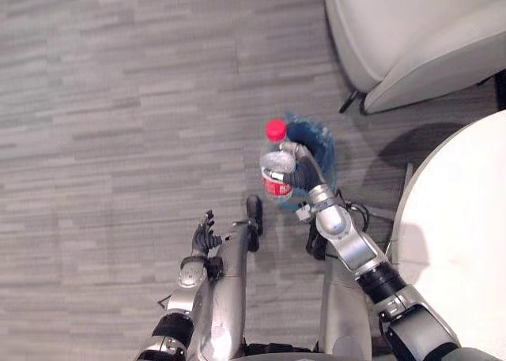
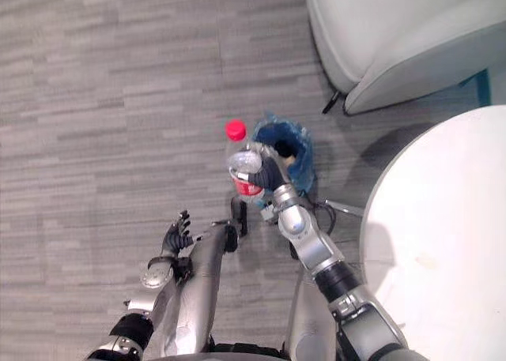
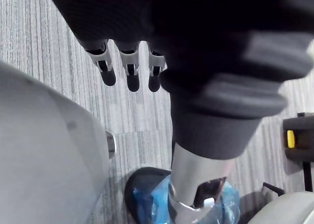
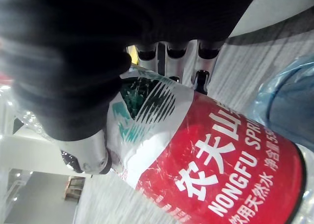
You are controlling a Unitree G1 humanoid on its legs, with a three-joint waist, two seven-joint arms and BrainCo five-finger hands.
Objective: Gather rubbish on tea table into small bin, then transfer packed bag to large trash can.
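1. Right hand [image 1: 303, 174] has its fingers wrapped tight around the plastic water bottle [image 1: 277, 167], red cap and red label showing.
2. The bottle is held just beside the small blue-lined bin [image 1: 316, 144] on the floor, on its left.
3. Left hand [image 1: 205, 237] hangs low, fingers relaxed, holding nothing.
4. The round white tea table [image 1: 466, 219] is at the right.

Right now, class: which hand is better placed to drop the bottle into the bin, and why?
The right hand: it grips the bottle beside the blue-lined bin. The left hand hangs empty, farther off.
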